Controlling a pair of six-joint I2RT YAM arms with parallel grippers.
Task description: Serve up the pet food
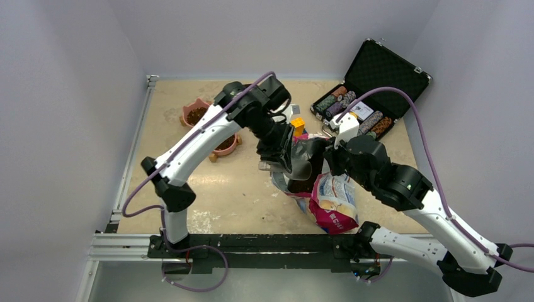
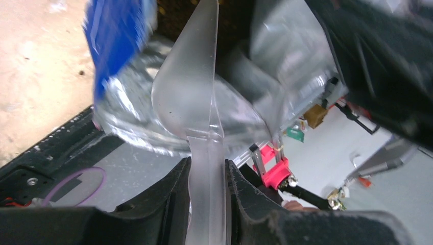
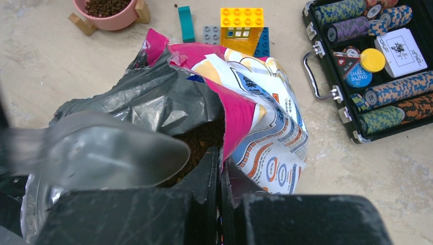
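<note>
Looks like the right gripper is pinched shut on the bag rim to hold its mouth open. The left gripper clamps the clear scoop by its handle, at that mouth. The kibble is inside the bag, and there's some in the pink bowl past it.

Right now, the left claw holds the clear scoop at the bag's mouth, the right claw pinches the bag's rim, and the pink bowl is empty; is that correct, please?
Not quite: the pink bowl holds brown kibble, as the right wrist view shows. The rest stands: left claw on the scoop, right claw on the bag's rim.
</note>
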